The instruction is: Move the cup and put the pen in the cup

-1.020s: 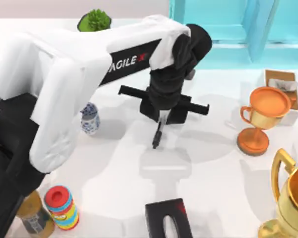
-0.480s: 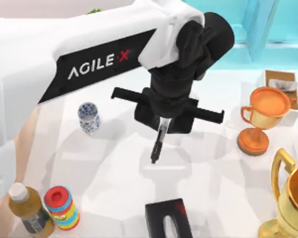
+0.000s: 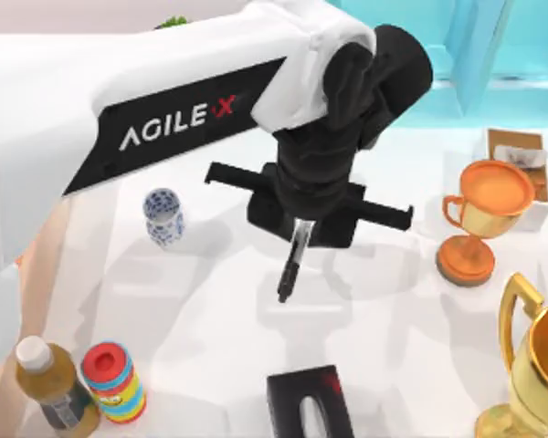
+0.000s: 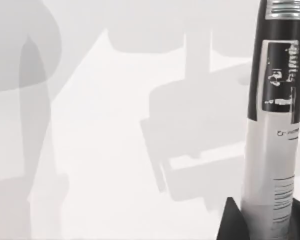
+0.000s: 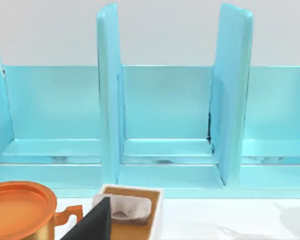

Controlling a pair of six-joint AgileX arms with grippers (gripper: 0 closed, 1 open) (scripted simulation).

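Holding pen (image 3: 290, 266) roughly level, left hand (image 3: 299, 224) right of cup (image 3: 163, 217)

Open tabletop (image 3: 210, 310) lies between the cup (image 3: 163, 216) on the left and the orange trophy (image 3: 482, 219) on the right. The black box (image 3: 309, 403), bottle (image 3: 53, 387) and striped can (image 3: 115, 381) crowd the near edge; the gold trophy (image 3: 530, 365) blocks near right.

pen (image 3: 292, 263) top hidden by left tool (image 3: 299, 222)
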